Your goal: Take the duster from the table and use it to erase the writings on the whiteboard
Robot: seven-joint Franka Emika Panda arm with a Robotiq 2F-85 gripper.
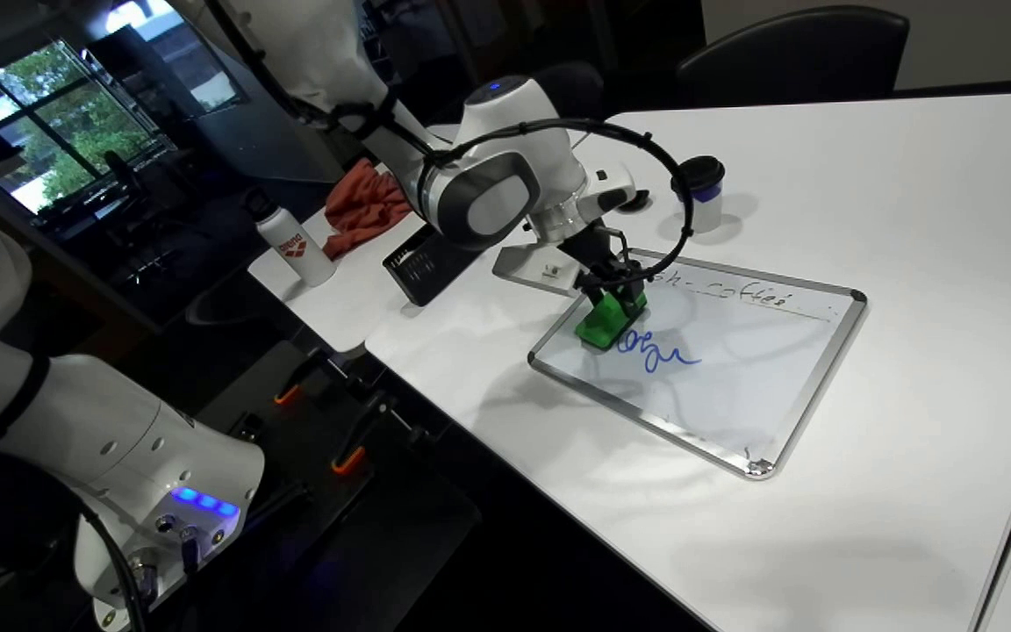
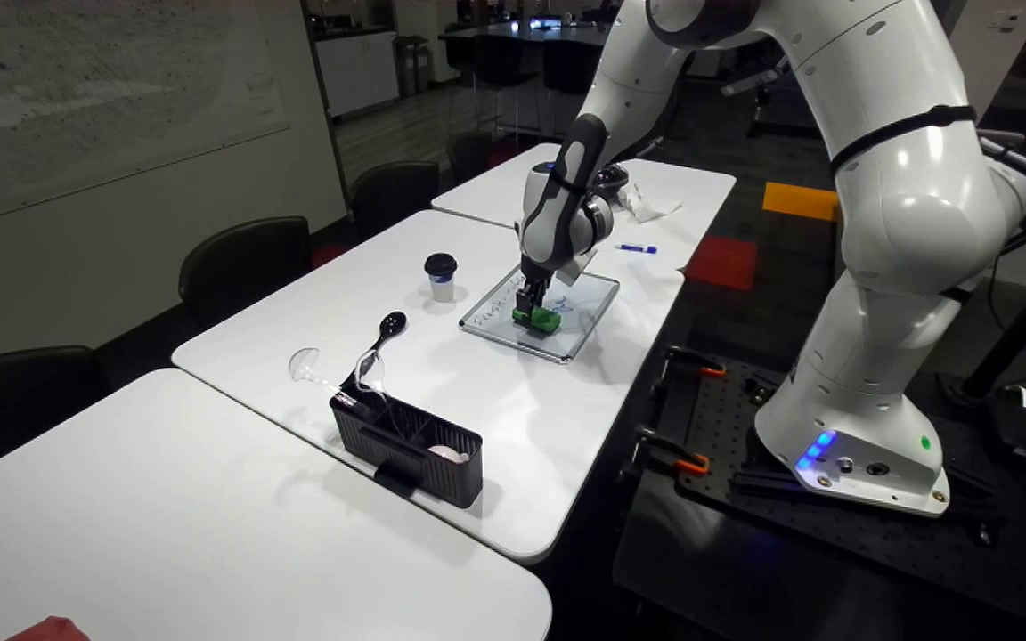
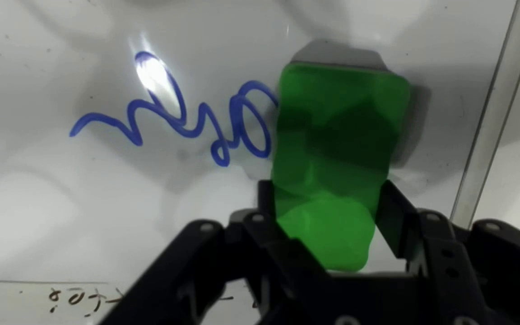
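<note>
The green duster (image 1: 608, 323) is on or just above the whiteboard (image 1: 734, 395), near one of its framed edges. It also shows in an exterior view (image 2: 538, 320) and in the wrist view (image 3: 341, 131). My gripper (image 3: 325, 203) is shut on the duster, with one black finger against each long side. Shadow shows along two duster edges, so I cannot tell whether it lies fully flat. Blue handwriting (image 3: 169, 113) runs beside the duster, its end touching the duster's edge in the wrist view. Black handwriting (image 1: 742, 294) runs along another side of the board, partly hidden by the gripper.
A lidded paper cup (image 2: 442, 278) stands near the board. A black caddy (image 2: 406, 450) holds utensils, and a black spoon (image 2: 393, 325) shows beside it. A white bottle (image 1: 295, 241) and a red cloth (image 1: 365, 206) are farther off. A blue marker (image 2: 636, 248) lies beyond the board.
</note>
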